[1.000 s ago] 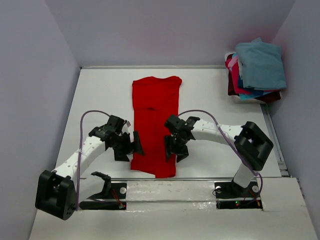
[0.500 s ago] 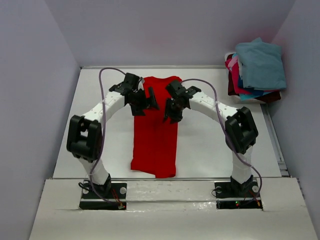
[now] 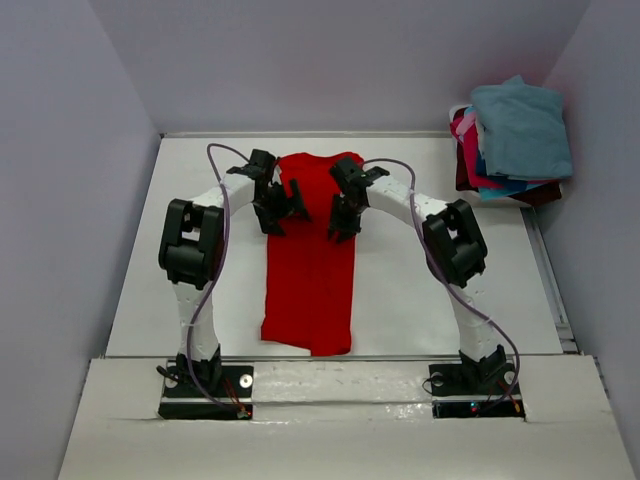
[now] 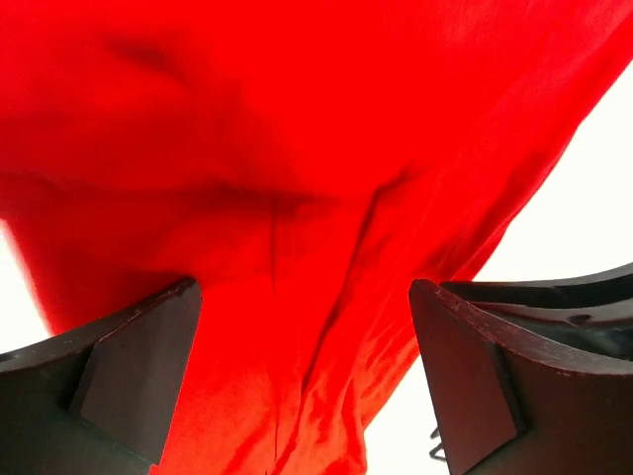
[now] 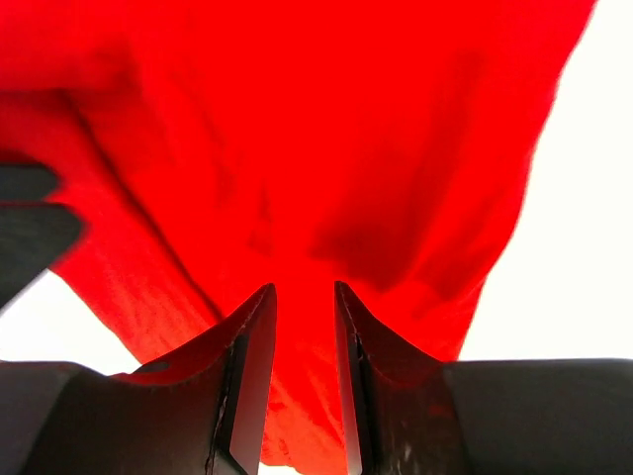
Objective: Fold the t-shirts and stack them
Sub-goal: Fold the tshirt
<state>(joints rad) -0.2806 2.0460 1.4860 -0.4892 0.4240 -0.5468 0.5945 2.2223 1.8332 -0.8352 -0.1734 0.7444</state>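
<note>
Left pincer (image 4: 302,297): spread wide above the red t-shirt (image 3: 310,285); nothing is held.
Right pincer (image 5: 305,302): jaws a slit apart over red cloth; a grip cannot be told.
Shirt position: laid flat lengthwise on the desk (image 3: 420,280).

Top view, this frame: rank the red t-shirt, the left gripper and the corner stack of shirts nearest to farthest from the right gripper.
From the right gripper:
1. red t-shirt, directly beneath it.
2. left gripper, just to its left, over the same shirt.
3. stack of t-shirts, far right corner, well away.
</note>
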